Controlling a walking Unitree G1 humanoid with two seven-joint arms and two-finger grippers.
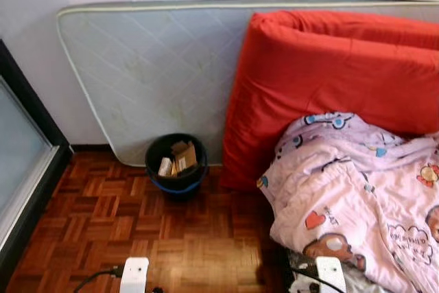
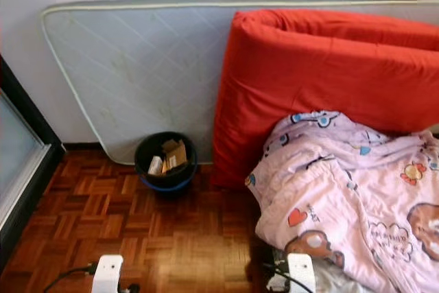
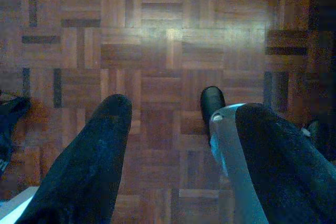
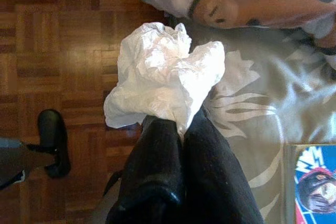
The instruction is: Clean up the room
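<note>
The robot holds a scrunched white paper, and a bin waits by the wall.

The right tool point(image 4: 181, 121) has its two black fingers pressed together, pinching the crumpled paper point(image 4: 163, 80) low beside the pink blanket point(image 1: 357, 197). I think it is trash for the black bin point(image 1: 175, 162), which stands on the wood floor point(image 1: 137, 224) against the white mattress point(image 1: 158, 73), already holding some cardboard bits. The left tool point(image 3: 173, 124) hangs over the floor, fingers spread, holding nothing.
</note>
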